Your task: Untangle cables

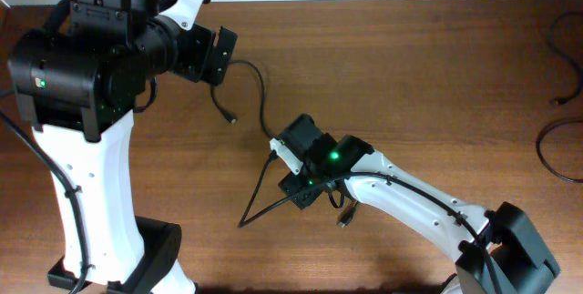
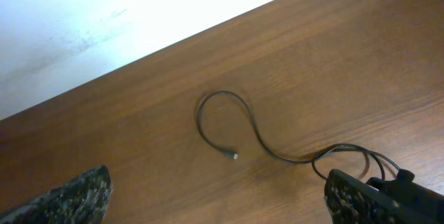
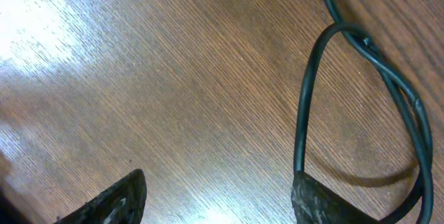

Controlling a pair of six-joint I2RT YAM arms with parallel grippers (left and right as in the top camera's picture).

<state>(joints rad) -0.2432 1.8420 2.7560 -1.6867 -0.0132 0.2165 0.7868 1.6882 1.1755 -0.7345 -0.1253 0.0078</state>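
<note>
Lying loose on the counter (image 1: 410, 57), thin black cables (image 3: 300, 113), left pincer (image 2: 211, 200) wide open, right pincer (image 3: 215, 196) open beside a loop.

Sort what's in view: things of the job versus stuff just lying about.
Job: tangled cables by the right fingers; their free plug; two loose cords at the right edge, probably already separated.
Lying about: the arms' own wiring; the table.
</note>
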